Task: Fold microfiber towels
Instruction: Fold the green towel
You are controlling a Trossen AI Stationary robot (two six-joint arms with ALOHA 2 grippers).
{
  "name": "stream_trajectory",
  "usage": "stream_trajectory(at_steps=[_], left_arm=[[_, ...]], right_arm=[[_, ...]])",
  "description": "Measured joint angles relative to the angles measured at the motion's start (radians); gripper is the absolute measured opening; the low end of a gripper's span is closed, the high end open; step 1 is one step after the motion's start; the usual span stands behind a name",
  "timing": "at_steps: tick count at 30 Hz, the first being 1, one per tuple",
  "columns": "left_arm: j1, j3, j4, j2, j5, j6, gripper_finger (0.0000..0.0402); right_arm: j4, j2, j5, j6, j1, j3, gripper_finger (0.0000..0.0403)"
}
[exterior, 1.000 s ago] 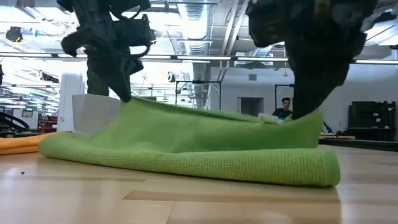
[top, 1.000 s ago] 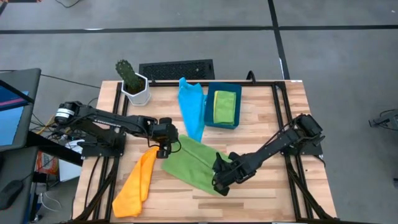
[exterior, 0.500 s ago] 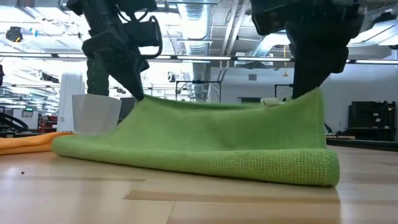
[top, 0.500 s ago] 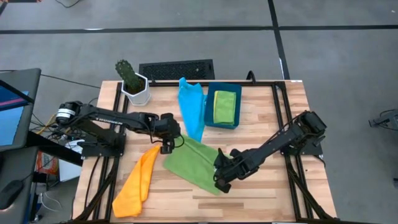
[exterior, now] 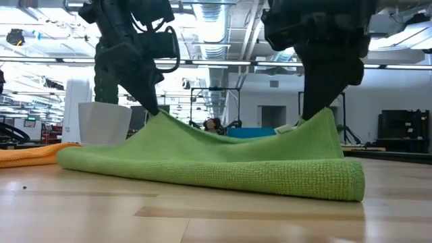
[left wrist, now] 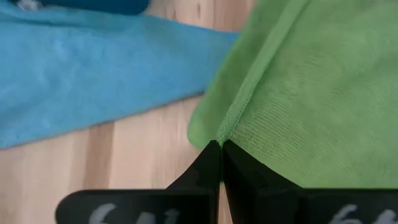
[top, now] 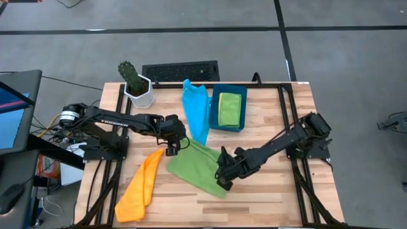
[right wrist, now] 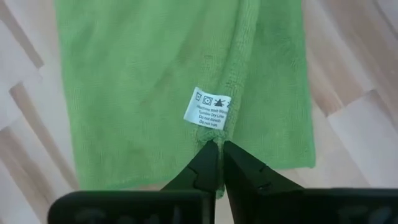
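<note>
Between the two end effectors the green towel [top: 198, 166] is strung out over the middle of the bench [top: 267, 197], its long axis running straight from one to the other. The left end effector [top: 172, 141] has its fingers pressed together on the hem at the far corner, the one nearest the light blue towel [top: 196, 114]. The right end effector [top: 222, 174] pinches the opposite edge just below the white care label [right wrist: 208, 109], fingers all but together on the cloth. From table height both corners stand lifted while the doubled bulk of the towel sags onto the wood beneath them. Each arm is at its own end, the right one nearer the front of the bench. I'd judge the coming move turns on carrying both held corners across that long axis, towards the edge lying on the bench.
</note>
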Motion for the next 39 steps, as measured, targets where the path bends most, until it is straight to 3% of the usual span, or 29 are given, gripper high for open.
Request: stream_trajectory(at_steps=[16,27,30,32,36,39], left_arm=[[0.003,0.0,0.043,0.0,-0.017,0.004,0.0006],[0.003,0.0,0.044,0.0,0.01,0.012,0.0113],[0.003,0.0,0.046,0.0,0.01,-0.011,0.013],[0.004,-0.001,0.061,0.0,0.056,-0.05,0.0136],[-0.003,-0.029,0.227,-0.002,0.287,-0.101,0.0129],[-0.021,-0.086,0.387,-0.002,0.307,-0.17,0.0109]], right_arm=[[-0.073,0.0,-0.009,0.038,-0.015,0.0,0.0051],[-0.079,0.0,-0.024,0.046,-0.034,0.0,0.0123],[-0.09,0.0,0.019,0.042,-0.034,0.0,0.0144],[-0.092,0.0,0.068,0.06,-0.033,0.0,0.0154],[-0.067,-0.032,0.173,0.082,0.0,0.001,0.0164],[-0.073,-0.038,0.21,0.083,0.037,0.001,0.0165]])
